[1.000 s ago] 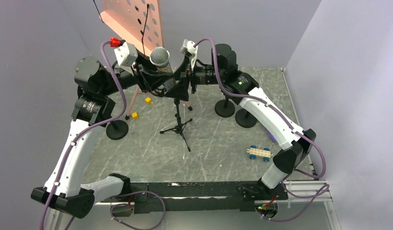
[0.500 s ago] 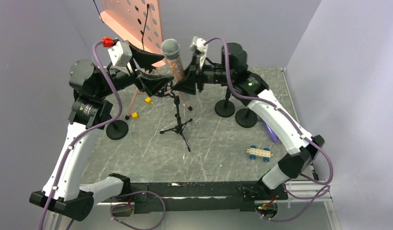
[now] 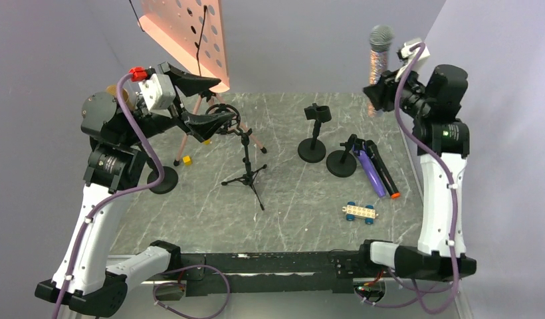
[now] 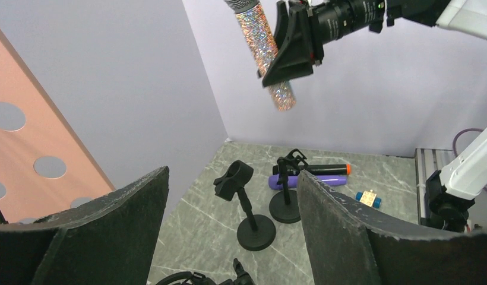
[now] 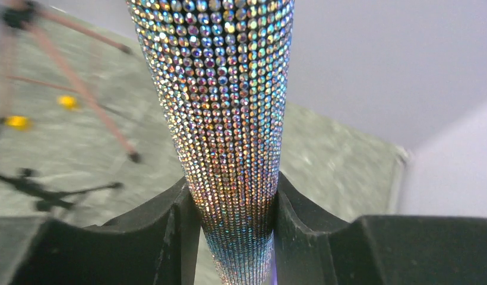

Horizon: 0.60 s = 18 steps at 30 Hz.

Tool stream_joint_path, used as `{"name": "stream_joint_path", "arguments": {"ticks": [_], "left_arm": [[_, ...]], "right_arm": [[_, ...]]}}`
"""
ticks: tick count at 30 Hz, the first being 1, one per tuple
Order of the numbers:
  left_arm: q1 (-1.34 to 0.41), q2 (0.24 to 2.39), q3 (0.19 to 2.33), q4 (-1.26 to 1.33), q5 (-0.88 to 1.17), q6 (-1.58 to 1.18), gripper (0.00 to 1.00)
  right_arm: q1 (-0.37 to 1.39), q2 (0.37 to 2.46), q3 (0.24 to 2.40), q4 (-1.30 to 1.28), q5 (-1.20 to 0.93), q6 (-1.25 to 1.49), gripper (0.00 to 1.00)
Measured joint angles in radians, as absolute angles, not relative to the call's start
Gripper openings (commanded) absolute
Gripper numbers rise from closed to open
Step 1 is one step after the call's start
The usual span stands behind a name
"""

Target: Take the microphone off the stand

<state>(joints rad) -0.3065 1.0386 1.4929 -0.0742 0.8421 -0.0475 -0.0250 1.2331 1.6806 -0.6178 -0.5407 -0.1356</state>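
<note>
Top external: my right claw [image 3: 378, 90], clenched on the rhinestone microphone [image 3: 378, 60], has carried it off the tripod stand [image 3: 246, 156] and well to the right; left claw [image 3: 223, 100] released.

Even, soft light casts faint shadows; the right wrist view blurs the table [image 5: 336, 154] behind the sharp, sparkling microphone [image 5: 229, 119].

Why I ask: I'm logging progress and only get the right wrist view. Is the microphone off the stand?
Observer: Yes. The microphone is up in the air at the far right, well away from the stand.
Operator: Is the left arm holding the stand?
Observer: No. The left fingers are open beside the stand's top, gripping nothing.
</note>
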Motion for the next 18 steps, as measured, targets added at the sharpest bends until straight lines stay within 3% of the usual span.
{"name": "stream_joint_path", "arguments": {"ticks": [6, 12, 18], "left_arm": [[-0.304, 1.039, 1.493, -0.12, 0.849, 0.039, 0.82], [-0.3, 1.034, 1.493, -0.162, 0.849, 0.098, 0.82], [-0.288, 1.029, 1.493, -0.19, 0.849, 0.131, 0.82]], "right_arm": [[-0.236, 1.368, 1.565, -0.747, -0.38, -0.319, 0.0], [-0.283, 1.574, 1.409, -0.814, -0.144, -0.474, 0.0], [-0.297, 1.723, 1.414, -0.809, 0.001, -0.559, 0.0]]}}
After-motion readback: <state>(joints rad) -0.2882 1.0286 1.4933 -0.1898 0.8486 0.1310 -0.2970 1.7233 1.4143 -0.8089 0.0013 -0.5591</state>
